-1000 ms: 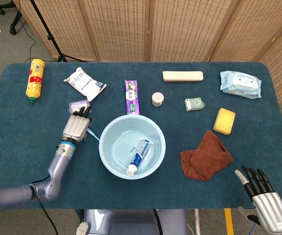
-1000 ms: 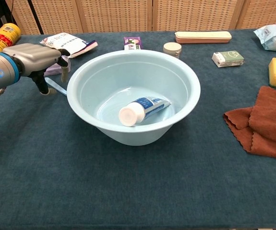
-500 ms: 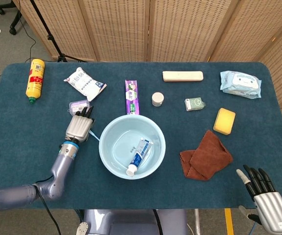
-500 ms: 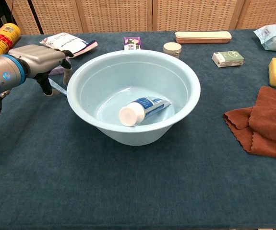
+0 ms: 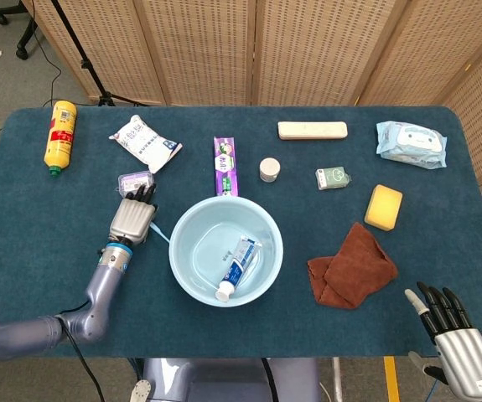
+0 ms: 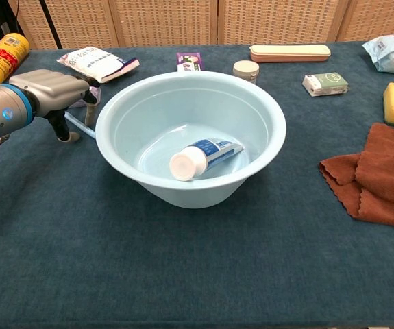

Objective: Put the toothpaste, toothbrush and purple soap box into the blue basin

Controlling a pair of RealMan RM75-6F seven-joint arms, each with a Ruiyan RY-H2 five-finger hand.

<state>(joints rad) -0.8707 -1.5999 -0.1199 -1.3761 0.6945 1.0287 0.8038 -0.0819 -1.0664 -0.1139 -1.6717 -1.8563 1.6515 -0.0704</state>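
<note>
Wicker screens behind, bench [image 5: 73, 276] covered in dark blue cloth. Blue basin [image 5: 225, 249] sits centre frame, toothpaste [image 5: 238, 266] already lying inside it. Brown rag [image 5: 351, 266] right of basin. Left hand [image 5: 131, 219] sits just left of the basin rim, palm down, fingers curled down at the toothbrush [image 6: 80, 125]; can't tell if it actually holds it. Right hand [image 5: 458, 352] in lower right corner, fingers apart, holding nothing. Purple soap box [image 5: 134, 179] on the bench just above the left hand, upper left of the basin.
</note>
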